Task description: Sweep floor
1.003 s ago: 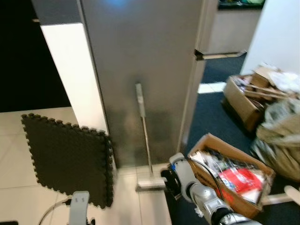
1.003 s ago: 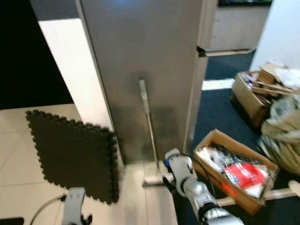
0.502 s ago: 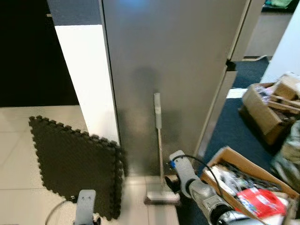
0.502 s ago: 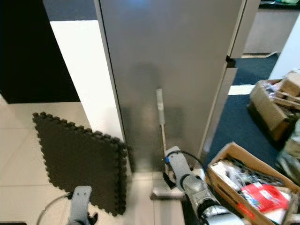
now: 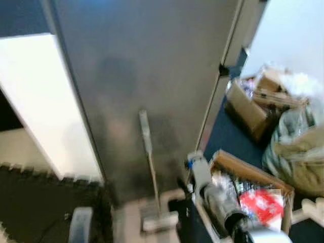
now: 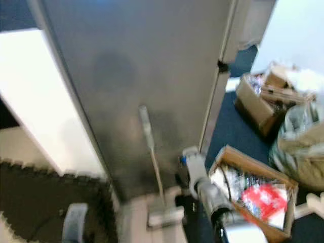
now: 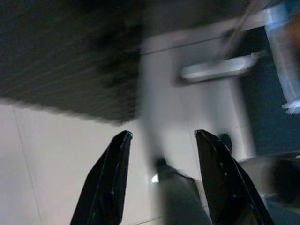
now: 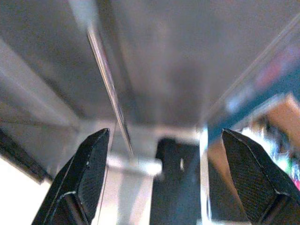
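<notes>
Head views, blurred: a broom (image 5: 150, 167) leans upright against a grey panel (image 5: 147, 76), its head on the floor; the right arm (image 5: 212, 195) reaches beside it.
Left wrist: left gripper (image 7: 161, 180), fingers spread over pale tiles.
Right wrist: right gripper (image 8: 164, 176), fingers wide apart, facing the broom's handle.

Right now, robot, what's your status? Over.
Both grippers open, empty. Right gripper near broom leaning on grey panel. Cardboard box close on the right.

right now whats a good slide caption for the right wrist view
Open right end effector aimed at the floor sweeper leaning against a grey panel.
</notes>
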Tool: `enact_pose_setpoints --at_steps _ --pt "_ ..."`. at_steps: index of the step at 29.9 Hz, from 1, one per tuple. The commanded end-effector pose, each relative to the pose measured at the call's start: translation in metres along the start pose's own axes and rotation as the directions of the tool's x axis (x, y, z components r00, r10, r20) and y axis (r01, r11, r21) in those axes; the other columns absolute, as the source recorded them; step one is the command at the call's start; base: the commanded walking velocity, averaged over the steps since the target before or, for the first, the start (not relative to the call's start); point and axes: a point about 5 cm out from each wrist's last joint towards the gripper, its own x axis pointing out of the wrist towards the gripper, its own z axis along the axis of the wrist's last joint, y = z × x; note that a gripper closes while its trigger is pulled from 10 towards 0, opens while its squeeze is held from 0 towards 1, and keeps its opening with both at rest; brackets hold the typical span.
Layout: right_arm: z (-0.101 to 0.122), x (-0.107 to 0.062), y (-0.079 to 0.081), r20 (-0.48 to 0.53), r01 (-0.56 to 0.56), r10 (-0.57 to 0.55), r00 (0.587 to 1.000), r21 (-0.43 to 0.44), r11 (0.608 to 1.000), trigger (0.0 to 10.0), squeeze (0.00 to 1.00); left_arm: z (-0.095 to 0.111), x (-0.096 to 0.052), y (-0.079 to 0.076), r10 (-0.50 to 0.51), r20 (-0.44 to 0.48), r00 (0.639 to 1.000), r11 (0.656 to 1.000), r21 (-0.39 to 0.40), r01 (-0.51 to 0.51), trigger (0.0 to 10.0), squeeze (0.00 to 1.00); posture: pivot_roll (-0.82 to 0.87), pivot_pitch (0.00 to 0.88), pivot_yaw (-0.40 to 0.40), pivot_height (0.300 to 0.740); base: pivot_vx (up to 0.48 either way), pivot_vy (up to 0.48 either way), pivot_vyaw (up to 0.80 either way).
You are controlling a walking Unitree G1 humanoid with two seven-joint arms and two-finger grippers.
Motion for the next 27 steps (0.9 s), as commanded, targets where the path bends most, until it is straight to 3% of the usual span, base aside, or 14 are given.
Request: enact_pose_setpoints --at_steps 1,5,11,14,19,25,27 --pt "0.015 0.007 0.02 0.069 -0.089 0.089 0.994 -0.008 0.996 10.0 0.0 -0.009 -0.002 0.004 0.031 -0.039 0.999 0.999 0.014 -0.031 10.0 0.0 0.0 0.013 -0.011 0.74 0.352 0.0 0.0" --pt "0.029 0.01 0.032 0.117 -0.178 0.182 0.976 -0.042 0.983 10.0 0.0 -0.002 0.001 -0.007 0.039 -0.044 0.998 0.999 0.008 -0.039 10.0 0.0 0.0 0.015 -0.01 0.74 0.237 0.0 0.0" --pt "0.037 0.012 0.037 0.143 -0.213 0.218 0.965 -0.048 0.976 10.0 0.0 0.0 0.002 -0.008 0.02 -0.046 0.999 1.0 -0.01 -0.02 10.0 0.0 0.0 0.016 -0.01 0.74 0.0 0.0 0.0" --pt "0.04 0.012 0.037 0.151 -0.226 0.231 0.961 -0.052 0.973 10.0 0.0 -0.002 0.001 -0.004 0.022 -0.053 0.998 1.0 -0.011 -0.022 10.0 0.0 0.0 0.017 -0.012 0.74 0.0 -0.48 0.0" --pt "0.048 0.012 0.036 0.175 -0.258 0.266 0.948 -0.071 0.964 10.0 0.0 -0.005 0.0 0.007 0.055 -0.059 0.997 0.998 -0.017 -0.057 10.0 0.0 0.0 0.017 -0.016 0.74 0.0 0.0 0.0" --pt "0.059 0.011 0.054 0.206 -0.425 0.436 0.876 -0.097 0.9 10.0 0.0 0.003 0.002 0.004 0.065 -0.043 0.997 0.998 0.012 -0.065 10.0 0.0 -0.01 0.018 -0.025 0.74 0.0 0.0 0.0" --pt "0.058 0.01 0.067 0.174 -0.521 0.542 0.822 -0.156 0.839 10.0 0.0 0.004 0.002 0.003 0.07 -0.041 0.997 0.997 0.019 -0.069 10.0 0.0 0.0 0.02 -0.029 0.74 0.0 0.0 0.0"
